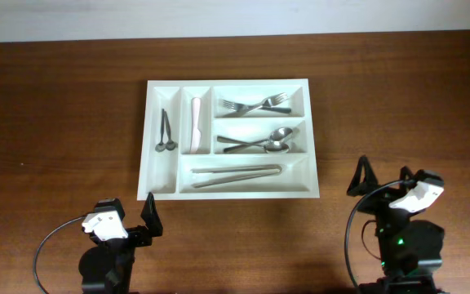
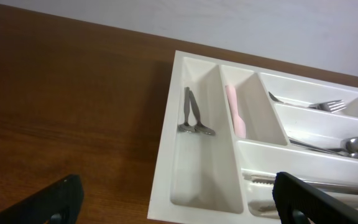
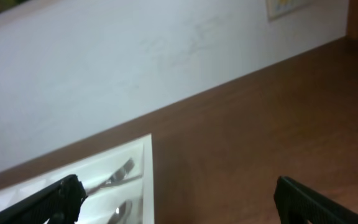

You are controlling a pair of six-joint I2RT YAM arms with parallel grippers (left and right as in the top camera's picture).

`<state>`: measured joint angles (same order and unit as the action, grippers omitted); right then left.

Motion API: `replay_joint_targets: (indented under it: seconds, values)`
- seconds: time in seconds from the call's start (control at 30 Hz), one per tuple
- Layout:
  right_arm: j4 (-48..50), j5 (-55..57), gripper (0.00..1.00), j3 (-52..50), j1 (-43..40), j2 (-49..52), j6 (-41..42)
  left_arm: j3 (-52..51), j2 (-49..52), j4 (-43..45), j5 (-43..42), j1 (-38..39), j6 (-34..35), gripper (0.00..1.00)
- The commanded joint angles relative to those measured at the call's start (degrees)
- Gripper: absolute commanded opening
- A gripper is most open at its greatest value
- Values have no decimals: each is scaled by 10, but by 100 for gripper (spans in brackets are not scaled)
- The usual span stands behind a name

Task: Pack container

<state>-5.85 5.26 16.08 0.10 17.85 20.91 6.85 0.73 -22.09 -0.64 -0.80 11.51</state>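
The container (image 1: 228, 82) is a white five-compartment tray at mid table. It holds small spoons (image 1: 166, 135), a pale knife (image 1: 195, 125), forks (image 1: 257, 104), spoons (image 1: 259, 144) and tongs (image 1: 235, 173). My left gripper (image 1: 129, 211) hangs open just short of the tray's near left corner, with nothing between its fingers. In the left wrist view the left gripper (image 2: 178, 205) faces that corner of the container (image 2: 161, 162). My right gripper (image 1: 384, 178) stands open and empty to the right of the tray. The right wrist view has the right gripper (image 3: 179, 205) beside the container's right rim (image 3: 146, 174).
The brown wooden table (image 1: 64, 122) runs wide on both sides of the tray. A pale wall (image 3: 135, 56) stands behind the table's far edge. Both arm bases sit at the near edge.
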Motion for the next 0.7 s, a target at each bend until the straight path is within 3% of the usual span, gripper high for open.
replay_joint_targets:
  seconds: [0.0, 0.67]
  values:
    - [3, 23, 99, -31, 17, -39, -8, -2, -4, 0, -1, -2, -9, 99]
    - [-17, -10, 99, -143, 18, -164, -33, -2, -4, 0, -1, -2, -9, 99]
